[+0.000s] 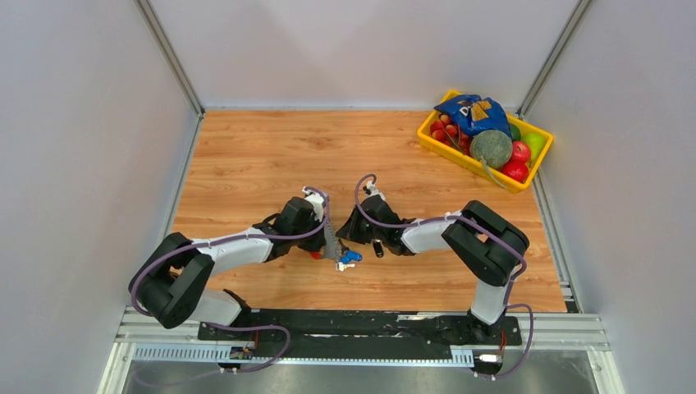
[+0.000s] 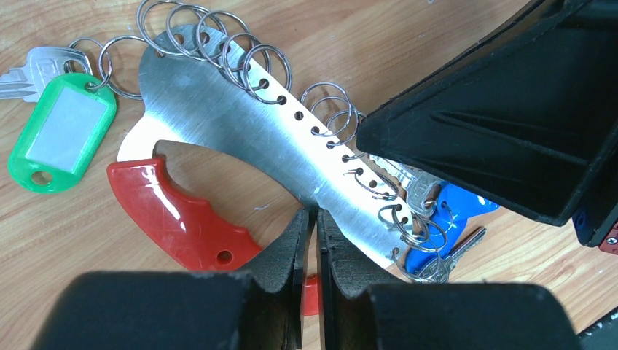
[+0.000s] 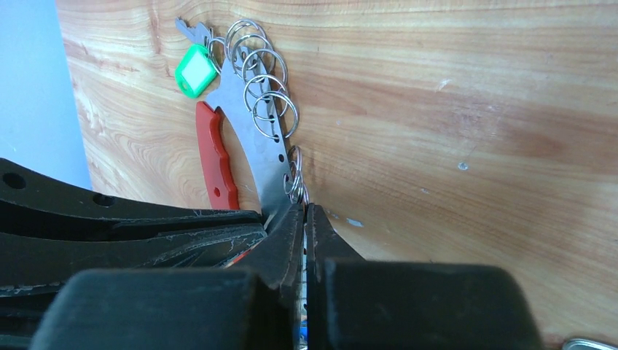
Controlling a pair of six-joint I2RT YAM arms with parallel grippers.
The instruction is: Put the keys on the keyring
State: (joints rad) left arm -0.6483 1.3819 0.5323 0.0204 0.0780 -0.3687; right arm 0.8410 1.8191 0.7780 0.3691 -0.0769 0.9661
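Grey walls close round a wooden surface (image 1: 246,156), and we read it from the left.

At centre-left of the top view the left arm reaches inward. In its wrist view the left gripper (image 2: 310,219) has its fingers (image 2: 288,248) pressed almost together on the keyring (image 2: 240,124). The keyring is a curved silver plate with a red grip (image 2: 175,211) and a row of split rings (image 2: 218,44) along its pierced edge. A sliver of red shows in the narrow gap between the fingers.

At the upper left of that view a silver key (image 2: 29,69) and a green tag (image 2: 62,131) hang from a ring at the plate's end. At the lower right, the keys (image 2: 452,208), silver and blue-tagged, lie on the wood against the plate's other end, among the last rings. We cannot tell whether they are threaded on.

From the right comes the right gripper (image 3: 304,213), its fingers closed and their tips at the row of rings. We cannot tell whether a ring is pinched between them.

At the upper right of the top view a yellow basket (image 1: 447,154) sits in the corner, well apart from the arms. In it we see:
- a crumpled blue bag (image 1: 472,113) on top at the back
- a dull green round fruit (image 1: 491,148) in the middle
- red fruits (image 1: 517,171) beside it
- small red ones (image 1: 443,131) under the bag
- a bright green one (image 1: 535,144) at the right end
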